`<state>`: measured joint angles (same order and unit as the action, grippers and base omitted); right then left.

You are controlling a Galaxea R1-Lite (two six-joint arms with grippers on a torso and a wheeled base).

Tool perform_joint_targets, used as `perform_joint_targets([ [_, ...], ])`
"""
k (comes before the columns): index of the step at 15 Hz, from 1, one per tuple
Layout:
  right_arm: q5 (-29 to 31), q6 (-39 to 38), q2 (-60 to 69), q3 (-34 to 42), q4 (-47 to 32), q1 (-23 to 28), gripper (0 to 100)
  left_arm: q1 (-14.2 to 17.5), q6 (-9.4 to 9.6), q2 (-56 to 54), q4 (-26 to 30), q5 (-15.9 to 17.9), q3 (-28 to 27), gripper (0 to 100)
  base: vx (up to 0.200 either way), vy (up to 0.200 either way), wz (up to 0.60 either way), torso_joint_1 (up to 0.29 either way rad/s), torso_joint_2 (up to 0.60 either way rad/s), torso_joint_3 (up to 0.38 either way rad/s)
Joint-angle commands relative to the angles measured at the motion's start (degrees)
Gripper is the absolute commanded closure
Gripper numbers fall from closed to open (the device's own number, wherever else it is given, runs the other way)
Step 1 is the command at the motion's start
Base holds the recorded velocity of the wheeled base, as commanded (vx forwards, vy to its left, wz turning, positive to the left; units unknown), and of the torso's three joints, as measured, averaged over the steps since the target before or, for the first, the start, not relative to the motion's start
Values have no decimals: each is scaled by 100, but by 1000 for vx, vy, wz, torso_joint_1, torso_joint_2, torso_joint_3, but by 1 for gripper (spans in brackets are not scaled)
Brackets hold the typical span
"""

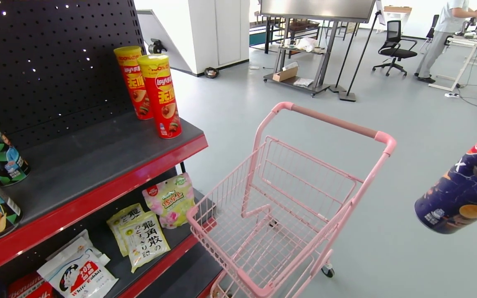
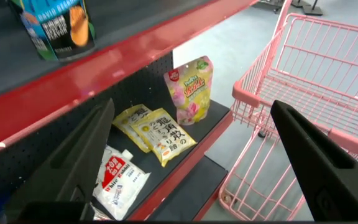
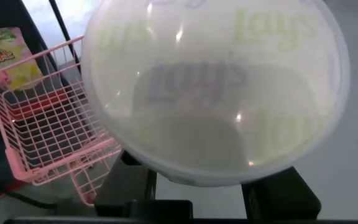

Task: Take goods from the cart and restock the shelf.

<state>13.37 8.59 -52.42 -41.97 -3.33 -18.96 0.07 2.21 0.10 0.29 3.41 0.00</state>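
The right gripper (image 3: 201, 194) clamps its jaws on the dark blue chip can (image 1: 462, 186), which is tilted at 3 o'clock in the head view with its base toward 8 o'clock. The shelf board (image 1: 89, 165) lies toward 9 o'clock from it, across the pink cart (image 1: 288, 198). The left gripper (image 2: 191, 168), jaws wide, holds nothing.

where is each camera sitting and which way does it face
Head view: on the head, facing forward and down at shelf, pink cart, blue can.
Left wrist view: on the left wrist, past the open left gripper toward snack bags.
Right wrist view: on the right wrist, right gripper holding the can, lid toward lens.
Shared: all show the cart.
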Motion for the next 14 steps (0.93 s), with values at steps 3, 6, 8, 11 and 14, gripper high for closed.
perform_joint_targets([
  [3,-1,11,-322,-92,43,15,100,1,-1,8,-3,1,0,0,0,0,0,219,-535,-328],
  [6,-10,2,-453,-180,43,68,100,-7,-1,8,-3,1,0,0,0,0,0,168,-413,-248],
  [8,-133,11,-497,-189,43,155,100,1,-1,8,-3,1,0,0,0,0,0,166,-376,-222],
  [11,-195,11,-585,-241,52,226,100,1,-1,8,-3,1,0,0,0,0,0,152,-367,-209],
  [14,-195,11,-673,-241,52,226,100,1,-1,8,-3,1,0,0,0,0,0,159,-357,-204],
])
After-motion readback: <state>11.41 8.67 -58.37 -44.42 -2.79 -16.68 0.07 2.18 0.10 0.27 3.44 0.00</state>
